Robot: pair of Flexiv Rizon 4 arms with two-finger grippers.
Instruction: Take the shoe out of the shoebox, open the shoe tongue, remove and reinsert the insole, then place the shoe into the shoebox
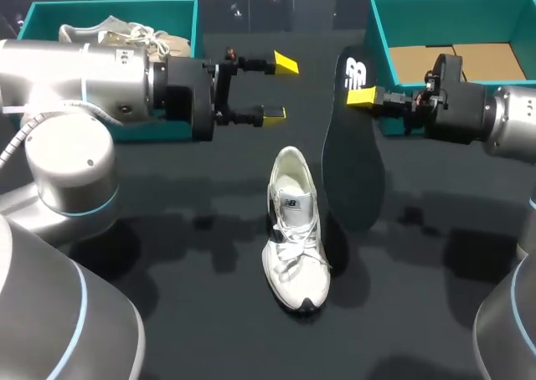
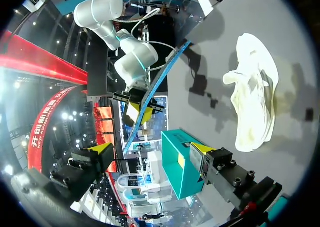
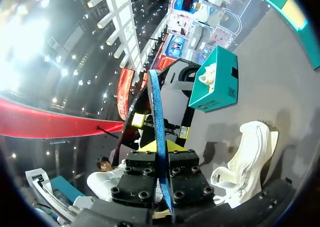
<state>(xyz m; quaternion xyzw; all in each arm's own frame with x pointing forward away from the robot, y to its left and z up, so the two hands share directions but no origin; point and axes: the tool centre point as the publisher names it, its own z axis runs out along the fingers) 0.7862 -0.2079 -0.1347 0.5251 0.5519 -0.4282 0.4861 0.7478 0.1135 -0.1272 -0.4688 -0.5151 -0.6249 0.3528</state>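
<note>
From above, we see two teal cardboard shoeboxes at the far side of our black matte table. The left shoebox holds a pale laced shoe. The right shoebox shows its brown cardboard floor. The white low sneaker lies on the table between and nearer than the boxes, opening up, laces loose. Our right gripper pinches the flat black insole near its upper end and holds it upright just beside the sneaker. Our left gripper hangs wide open beyond the sneaker, with nothing in it.

In our left wrist view, the spread fingers frame the right shoebox, whose inside is partly visible. The sneaker lies off to one side. The insole shows edge-on as a thin blue strip.

In our right wrist view, both fingers clamp the insole from two sides. Ahead stands the left shoebox with the pale laced shoe inside. The sneaker lies beside the gripper, apart from it.
</note>
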